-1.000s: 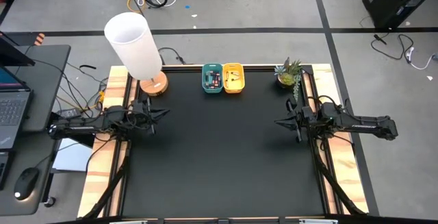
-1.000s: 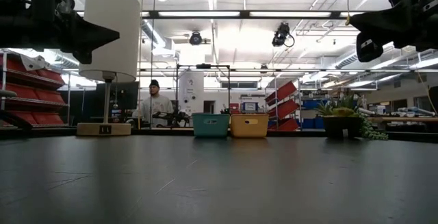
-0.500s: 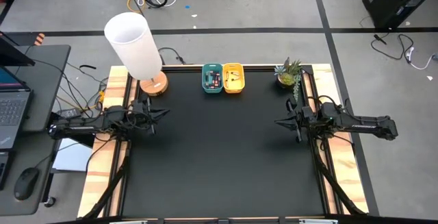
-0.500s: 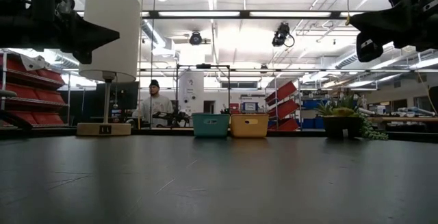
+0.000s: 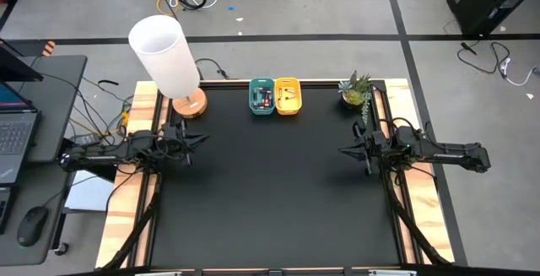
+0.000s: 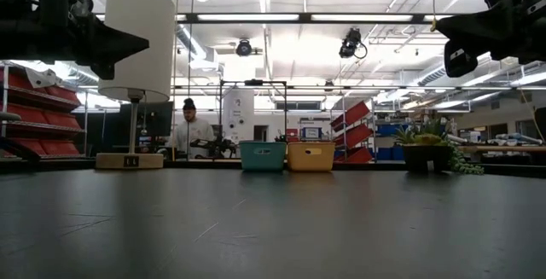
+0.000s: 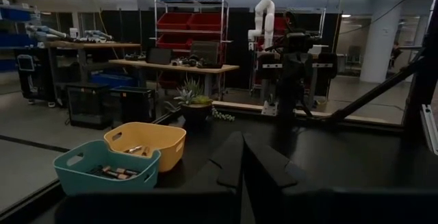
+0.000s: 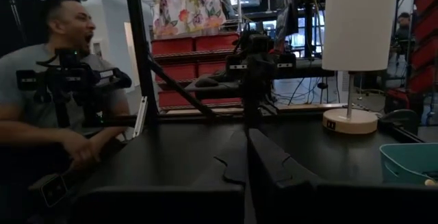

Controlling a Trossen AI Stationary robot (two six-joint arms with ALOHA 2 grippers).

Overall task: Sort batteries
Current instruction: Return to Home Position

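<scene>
Both arms are drawn back to the sides of the worktop [image 5: 270, 200], well apart from each other and from everything on it. The left gripper [image 5: 201, 139] hangs over the left edge, pointing inward across the dark mat. Through its wrist camera I see its two fingers [image 7: 231, 161] pressed together with only a thin seam between them, holding nothing. The right gripper [image 5: 346, 150] mirrors it over the right edge; its fingers [image 8: 263, 162] are likewise closed on each other and empty.

The batteries [image 7: 113, 172] lie inside the two bins at the far edge of the worktop, midway across. The teal bin [image 7: 75, 181] holds a cluster of dark cells, and the yellow bin [image 7: 164, 145], touching it on its right side as seen from above, holds a few more — I cannot count them in either. I see no cells lying loose on the mat.

A white-shaded lamp [image 5: 164, 52] stands on its round wooden base at the far left corner, and a small potted plant [image 5: 355, 91] sits at the far right corner, just behind the right arm. Beyond the table, a person [image 6: 189, 130] sits at a bench — another person [image 8: 41, 94] shows close by in the right wrist view.
</scene>
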